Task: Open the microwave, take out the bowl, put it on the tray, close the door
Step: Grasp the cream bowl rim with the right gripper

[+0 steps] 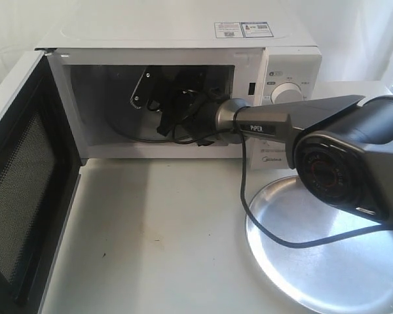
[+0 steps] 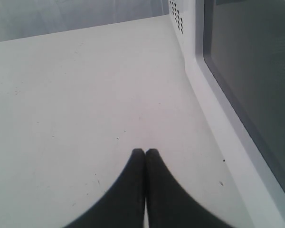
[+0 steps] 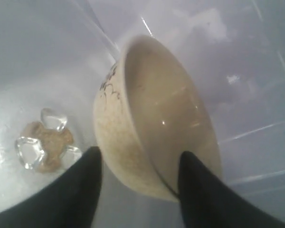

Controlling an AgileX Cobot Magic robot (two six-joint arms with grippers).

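The white microwave (image 1: 183, 33) stands with its door (image 1: 26, 170) swung wide to the left. My right gripper (image 1: 177, 108) reaches into the cavity and hides the bowl in the exterior view. In the right wrist view the cream bowl (image 3: 147, 114) lies between the fingers of the right gripper (image 3: 140, 154). One finger is inside the bowl at the rim, the other outside with a gap to the wall, so the jaws are open. The silver tray (image 1: 327, 261) lies on the table at front right. My left gripper (image 2: 145, 151) is shut and holds nothing, well above the table beside the door's window (image 2: 256, 71).
A black cable (image 1: 275, 235) from the right arm droops over the tray's near-left rim. A clear three-lobed turntable hub (image 3: 42, 142) sits on the cavity floor beside the bowl. The open door juts forward along the table's left side.
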